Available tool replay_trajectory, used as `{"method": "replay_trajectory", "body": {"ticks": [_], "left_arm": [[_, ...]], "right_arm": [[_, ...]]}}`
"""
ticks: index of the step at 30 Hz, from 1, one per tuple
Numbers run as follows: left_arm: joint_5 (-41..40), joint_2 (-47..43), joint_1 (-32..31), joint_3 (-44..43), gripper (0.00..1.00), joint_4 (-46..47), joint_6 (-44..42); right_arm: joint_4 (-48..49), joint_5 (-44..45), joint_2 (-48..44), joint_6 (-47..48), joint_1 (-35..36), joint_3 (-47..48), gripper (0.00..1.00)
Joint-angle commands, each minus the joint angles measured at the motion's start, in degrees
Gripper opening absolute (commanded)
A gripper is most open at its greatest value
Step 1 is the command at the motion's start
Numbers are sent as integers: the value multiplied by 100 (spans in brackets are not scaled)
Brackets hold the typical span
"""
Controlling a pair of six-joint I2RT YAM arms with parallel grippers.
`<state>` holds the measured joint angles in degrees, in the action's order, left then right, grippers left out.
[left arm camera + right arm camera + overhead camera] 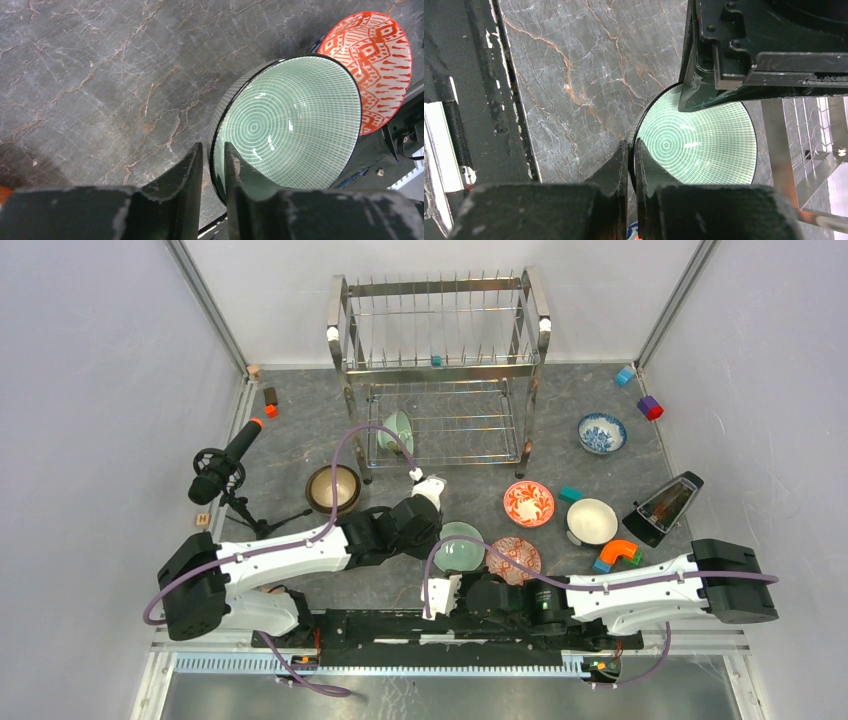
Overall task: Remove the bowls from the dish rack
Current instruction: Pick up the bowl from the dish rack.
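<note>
Right gripper (631, 147) is pinching the pale green bowl (696, 147) by its rim; left gripper (213, 150) is straddling it, bite unclear. Probably slick, breakable.

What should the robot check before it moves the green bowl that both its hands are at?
1. Right gripper pinching the green bowl by its rim: ok.
2. Left gripper tight on that same rim: not ok, its jaws straddle the rim with a gap.
3. Green bowl free of the red-orange bowl beside it: cannot tell.
4. Dish rack emptied: not ok, a second green bowl stands in its lower tier.
</note>
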<state>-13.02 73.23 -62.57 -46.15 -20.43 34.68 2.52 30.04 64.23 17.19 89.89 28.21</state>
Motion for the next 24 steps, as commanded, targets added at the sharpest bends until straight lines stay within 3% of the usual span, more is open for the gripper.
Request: {"method": "replay_trajectory", "body": {"ticks": [1,6,8,12,13,14,16,24], "left_arm": [[-173,145,-74,-210,23,119,6],[-56,145,-102,-163,2,243,91],[-39,78,-102,-117,2,333,160],[-178,-35,-98,-79,2,373,245],[-236,-65,-103,-83,2,377,256],[-281,-108,-101,-71,2,377,277],[-453,-185,-100,-36,2,399,298],[-1327,32,6,-202,2,603,284]], "right_arm": [[440,214,-59,5,39,49,0],[430,222,-55,-95,51,32,0],[407,193,-58,-175,47,29,7],[310,-19,-191,-412,61,71,55],[305,-12,-287,-496,65,75,62],[280,-27,-369,-592,66,84,86],[176,-90,-624,-773,76,146,98],[284,569,-1833,-1893,75,89,98]]}}
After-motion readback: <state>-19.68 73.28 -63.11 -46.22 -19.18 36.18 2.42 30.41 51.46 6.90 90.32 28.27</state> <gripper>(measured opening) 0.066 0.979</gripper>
